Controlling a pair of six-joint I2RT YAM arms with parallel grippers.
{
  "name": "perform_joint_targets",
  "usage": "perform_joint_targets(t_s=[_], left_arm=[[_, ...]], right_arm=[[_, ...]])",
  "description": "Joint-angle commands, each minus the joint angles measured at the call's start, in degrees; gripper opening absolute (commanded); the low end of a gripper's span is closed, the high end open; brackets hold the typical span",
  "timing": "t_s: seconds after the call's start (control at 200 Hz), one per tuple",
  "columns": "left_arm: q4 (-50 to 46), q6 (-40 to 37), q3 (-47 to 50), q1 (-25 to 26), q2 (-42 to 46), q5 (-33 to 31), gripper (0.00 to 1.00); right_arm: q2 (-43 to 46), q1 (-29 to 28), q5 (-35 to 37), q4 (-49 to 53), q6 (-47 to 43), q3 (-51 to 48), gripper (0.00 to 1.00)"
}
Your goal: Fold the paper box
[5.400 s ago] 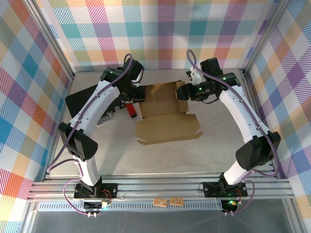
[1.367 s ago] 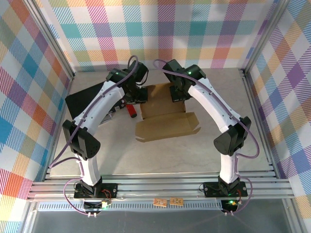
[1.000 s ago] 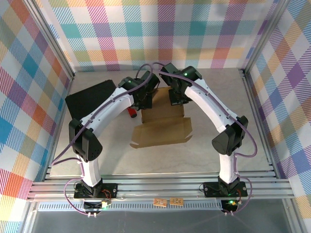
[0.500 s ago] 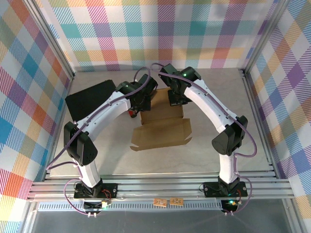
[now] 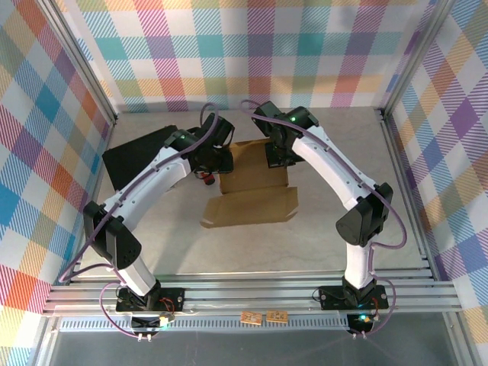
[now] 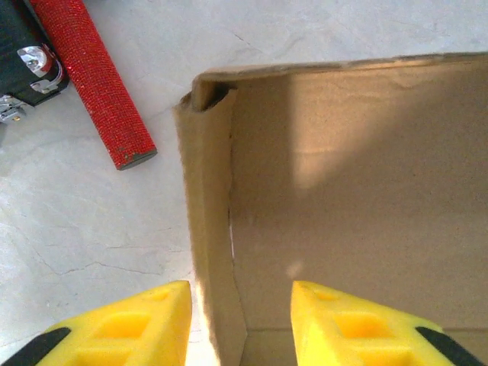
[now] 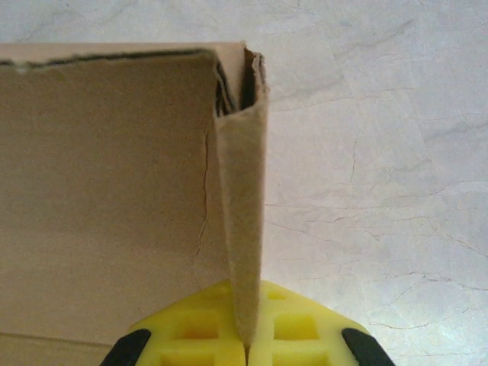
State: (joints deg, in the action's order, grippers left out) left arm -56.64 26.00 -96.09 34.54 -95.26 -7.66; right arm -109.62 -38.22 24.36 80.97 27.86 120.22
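Tabletop (image 5: 252,248) veined — perhaps marble, plaid walls (image 5: 252,53), paper box (image 5: 252,204)

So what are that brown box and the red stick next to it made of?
The paper box looks like plain brown corrugated cardboard, matte and uncoated: its cut edges are ragged and fibrous, with layers showing at the corner. The red stick has a rough, sparkly grained surface, perhaps a glitter or grit coating. Its core cannot be told.

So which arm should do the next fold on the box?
Probably the left arm. The left fingers are open, either side of the left wall of the paper box, free to move to the front flap. The right fingers are shut on the right wall, holding it steady.
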Motion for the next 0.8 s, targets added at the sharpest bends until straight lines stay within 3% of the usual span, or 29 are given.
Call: perform_joint_targets(t_s=[0.0, 0.265, 0.5, 0.66, 0.795], left_arm=[[-1.0, 0.2, 1.7, -1.2, 2.4, -1.2, 0.43], [1.2, 0.3, 5.8, -2.1, 2.0, 1.6, 0.46], [4.5, 0.6, 6.7, -2.1, -0.7, 1.9, 0.38], [5.1, 0.8, 6.9, -2.1, -1.3, 0.5, 0.13], [3.1, 0.5, 5.5, -1.9, -2.2, -1.8, 0.01]], right_arm=[[2.9, 0.2, -0.9, -0.3, -0.2, -0.7, 0.00], [3.9, 0.3, -1.3, -0.5, -0.2, -1.3, 0.00], [4.3, 0.2, -2.1, -0.7, 0.2, -1.4, 0.00], [4.4, 0.2, -2.0, -0.7, 0.2, -1.6, 0.00], [4.4, 0.3, -1.7, -0.9, 0.2, -1.7, 0.00]])
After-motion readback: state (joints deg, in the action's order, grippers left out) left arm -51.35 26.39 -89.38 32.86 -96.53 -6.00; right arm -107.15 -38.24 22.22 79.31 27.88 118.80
